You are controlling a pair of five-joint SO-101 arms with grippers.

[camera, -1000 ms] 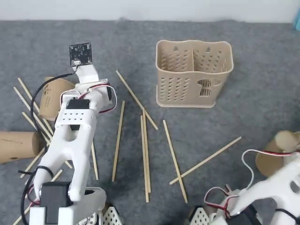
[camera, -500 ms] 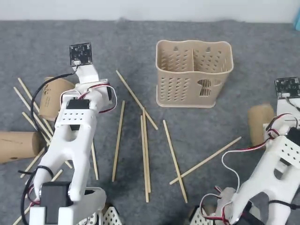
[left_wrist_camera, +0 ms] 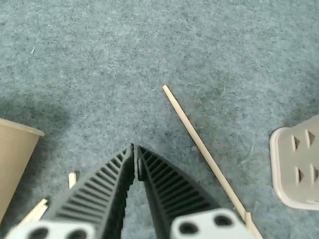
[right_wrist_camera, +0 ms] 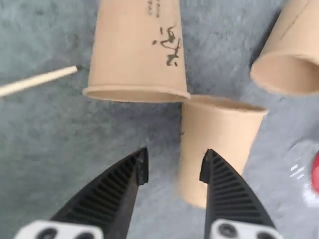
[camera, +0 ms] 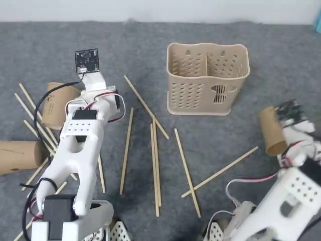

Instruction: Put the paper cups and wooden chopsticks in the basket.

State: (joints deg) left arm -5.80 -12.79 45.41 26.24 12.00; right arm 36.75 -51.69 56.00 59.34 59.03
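Swinging up from the near right corner, the right arm now holds the right gripper [right_wrist_camera: 174, 164] over cups at the right, while the left arm has barely shifted. The basket [camera: 207, 78] stands far middle, its two compartments showing bare walls. The right jaws are spread. A paper cup [right_wrist_camera: 219, 144] lies on its side just past their tips, mouth against a second cup [right_wrist_camera: 134, 50]. A right-side cup [camera: 271, 129] lies roughly near-to-far. The left gripper [left_wrist_camera: 134, 147] is closed on nothing, and a chopstick [left_wrist_camera: 204, 154] beside it slants toward the basket. Middle chopsticks [camera: 155, 165] lie mostly near-to-far.
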